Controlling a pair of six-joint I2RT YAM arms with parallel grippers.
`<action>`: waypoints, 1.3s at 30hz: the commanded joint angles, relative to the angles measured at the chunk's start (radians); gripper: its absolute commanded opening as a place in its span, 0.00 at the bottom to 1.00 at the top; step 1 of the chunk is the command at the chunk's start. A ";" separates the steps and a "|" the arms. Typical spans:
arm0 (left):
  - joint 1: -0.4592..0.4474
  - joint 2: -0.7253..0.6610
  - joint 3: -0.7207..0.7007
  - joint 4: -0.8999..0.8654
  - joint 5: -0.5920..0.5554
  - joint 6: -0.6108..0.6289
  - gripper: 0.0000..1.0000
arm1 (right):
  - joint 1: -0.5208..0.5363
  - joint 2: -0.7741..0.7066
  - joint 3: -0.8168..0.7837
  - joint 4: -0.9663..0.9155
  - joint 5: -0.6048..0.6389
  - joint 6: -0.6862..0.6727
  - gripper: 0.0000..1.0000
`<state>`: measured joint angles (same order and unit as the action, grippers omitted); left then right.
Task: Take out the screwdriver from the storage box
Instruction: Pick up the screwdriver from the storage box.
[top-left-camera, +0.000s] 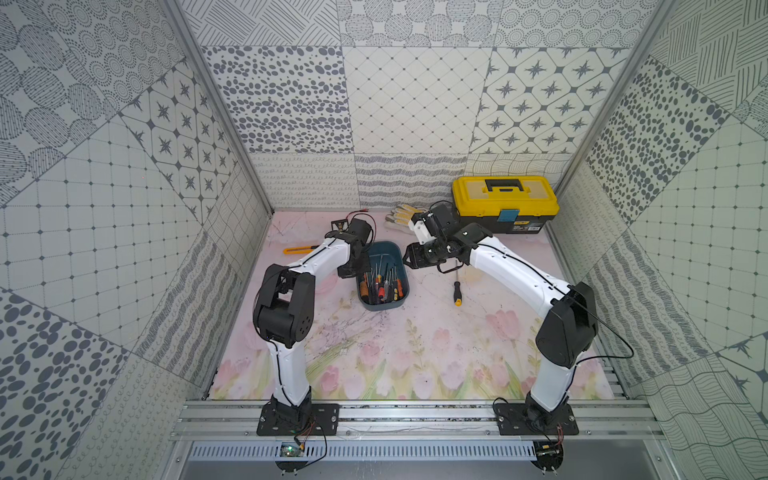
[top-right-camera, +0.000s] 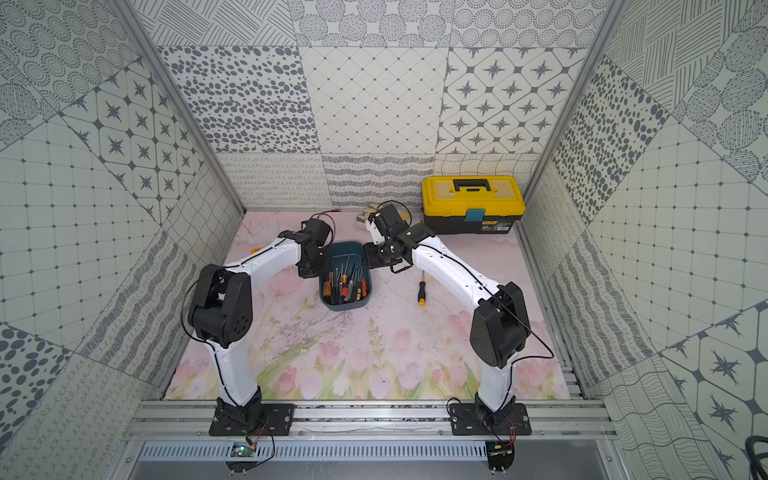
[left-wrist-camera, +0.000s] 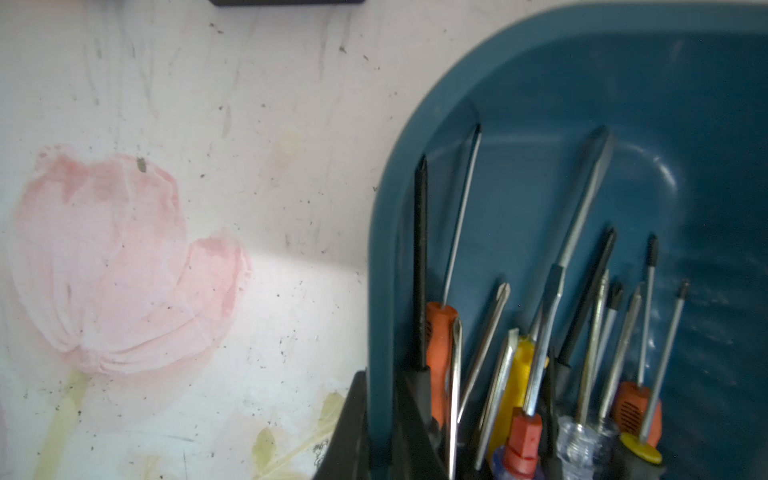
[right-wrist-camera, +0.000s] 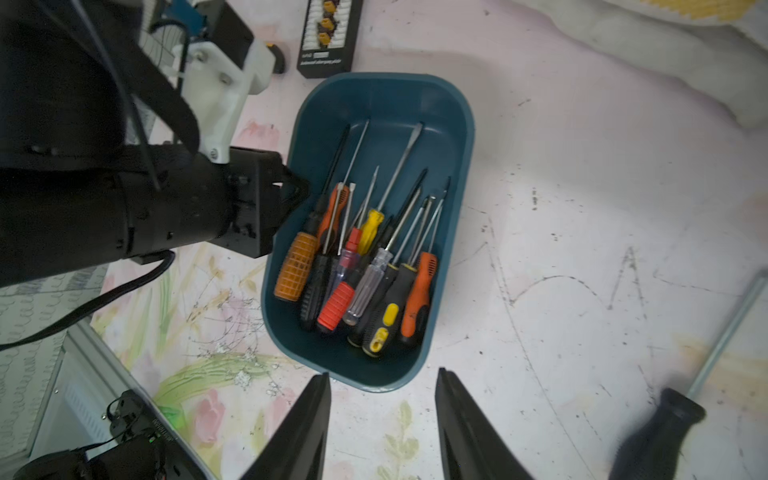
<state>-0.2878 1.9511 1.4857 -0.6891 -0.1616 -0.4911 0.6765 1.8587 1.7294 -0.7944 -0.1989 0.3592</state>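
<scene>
One storage box (right-wrist-camera: 386, 97), left jaws pinching rim

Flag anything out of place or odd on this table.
One black-handled screwdriver lies loose on the mat, outside the storage box that holds the other screwdrivers; it is on the right arm's side. Also odd: the left hand is pinched on the box's rim, not on a tool.

No text can be read with certainty. The yellow-lidded toolbox (top-left-camera: 505, 203) at the far right corner of the table has a yellow and black sticker (top-left-camera: 524, 226) on its black front, but the print is too small. The small black board (right-wrist-camera: 328, 37) near the far edge has one white printed line (right-wrist-camera: 322, 62), too blurred to read.
</scene>
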 joint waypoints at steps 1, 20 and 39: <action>0.003 -0.063 -0.035 0.095 -0.004 -0.033 0.00 | 0.034 0.089 0.024 -0.018 -0.054 0.043 0.46; -0.013 -0.092 -0.020 0.095 0.039 -0.039 0.00 | 0.087 0.267 0.059 0.062 -0.163 0.130 0.49; -0.045 -0.130 -0.083 0.171 0.056 -0.045 0.00 | 0.098 0.365 0.085 0.084 -0.182 0.183 0.42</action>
<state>-0.3218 1.8442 1.4178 -0.6224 -0.1501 -0.5144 0.7677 2.1803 1.7912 -0.7238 -0.3813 0.5377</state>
